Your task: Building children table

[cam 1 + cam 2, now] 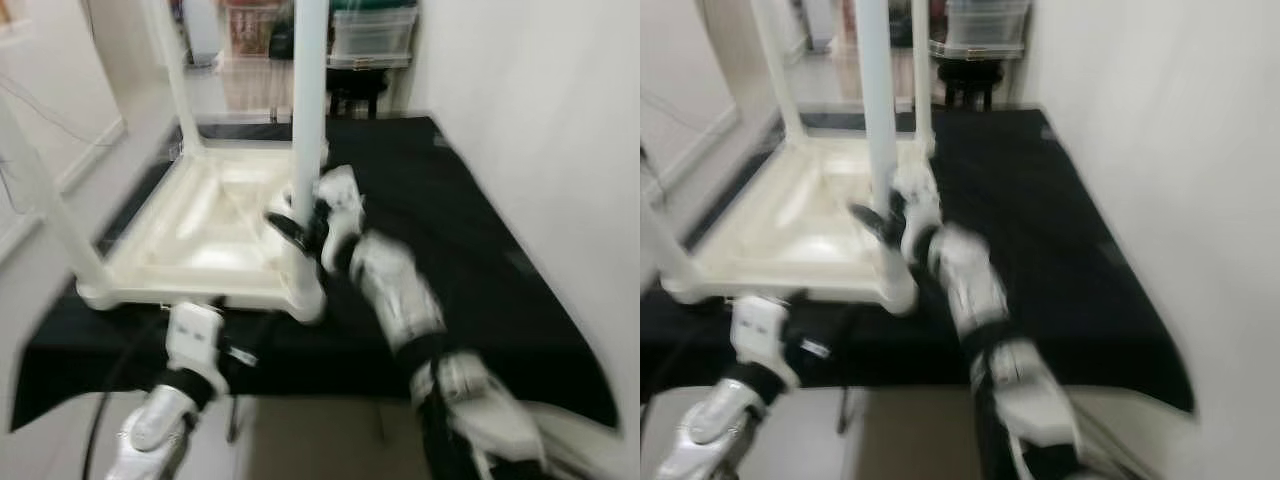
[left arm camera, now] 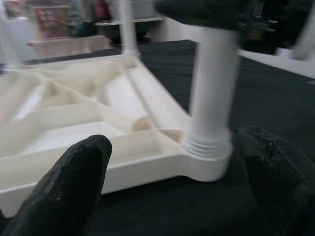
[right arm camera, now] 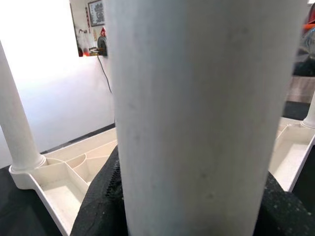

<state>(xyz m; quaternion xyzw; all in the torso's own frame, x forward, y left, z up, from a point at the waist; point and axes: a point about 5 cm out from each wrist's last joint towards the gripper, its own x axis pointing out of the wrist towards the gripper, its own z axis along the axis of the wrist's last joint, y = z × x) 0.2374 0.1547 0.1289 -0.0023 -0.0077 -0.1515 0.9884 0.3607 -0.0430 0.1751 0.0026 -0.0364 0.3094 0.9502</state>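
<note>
A black cloth [image 1: 450, 230] is covering the low platform beside a plain white wall [image 1: 560, 130], its surface matte and slightly rumpled. On it an upturned children's table top [image 1: 215, 235] is lying, cream-coloured smooth plastic, roughly square with rounded corners, its underside divided by raised ribs into shallow open compartments that are holding nothing. White round table legs are standing upright from the corners; the near right leg [image 1: 308, 120] is a tall smooth tube sitting on a ridged threaded collar in its corner socket, as the left wrist view is showing.

Beyond the cloth, a clear plastic storage bin [image 1: 372, 35] is sitting on a dark stool, its contents too blurred to tell.

The right gripper [image 1: 292, 228] is reaching in from the robot's right, its black textured fingers [image 3: 101, 196] clasping the near right leg low on the tube, one finger on either side and touching it.

The left gripper [image 2: 167, 191] is hovering at the table top's near edge, its rough black fingers spread wide apart, with the leg's corner socket lying between them and not touched by either.
</note>
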